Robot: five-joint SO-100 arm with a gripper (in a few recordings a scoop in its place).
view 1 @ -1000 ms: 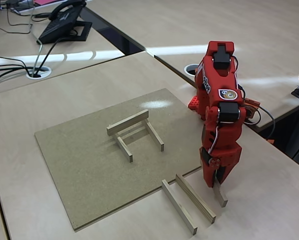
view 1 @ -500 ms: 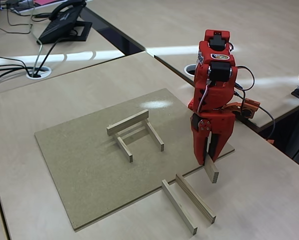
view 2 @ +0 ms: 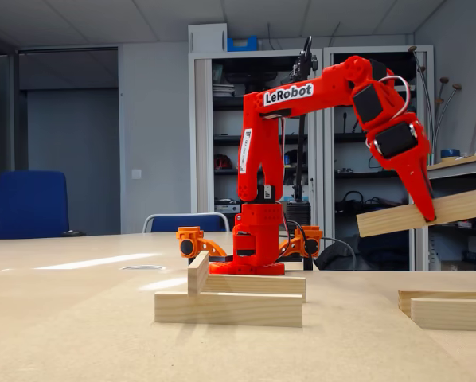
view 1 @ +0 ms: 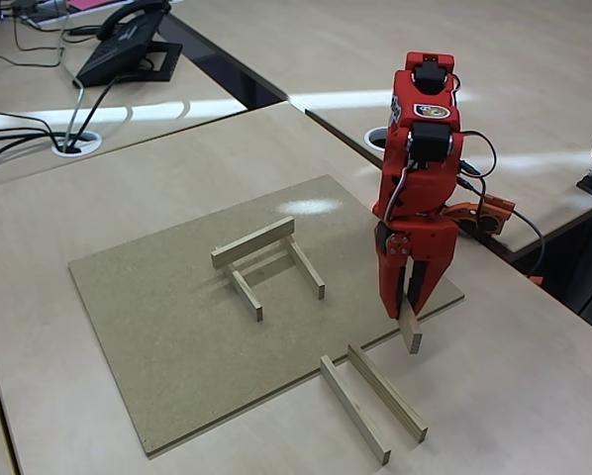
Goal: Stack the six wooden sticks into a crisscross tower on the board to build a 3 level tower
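Note:
The tan board (view 1: 177,346) lies mid-desk. Two wooden sticks (view 1: 246,295) (view 1: 307,268) rest parallel on it, and a third stick (view 1: 253,242) lies across their far ends; in the low fixed view this group (view 2: 228,309) sits in front of the arm's base. Two more sticks (view 1: 355,409) (view 1: 387,392) lie side by side on the desk just off the board's near edge, showing as stick ends (view 2: 449,310) at the right. My red gripper (view 1: 407,315) (view 2: 427,208) is shut on a sixth stick (view 1: 412,334) (view 2: 397,219), held tilted in the air over the board's right edge.
The arm's base (view 1: 405,213) stands at the board's right corner with cables trailing right. A desk phone (view 1: 128,45) and cables sit far left at the back. Round cable holes (view 1: 78,144) (view 1: 380,137) and a gap between desks lie behind the board.
The gripper has lifted the stick off the desk beside the two loose sticks and carried it up and back toward the board's right edge. The sticks on the board have not moved.

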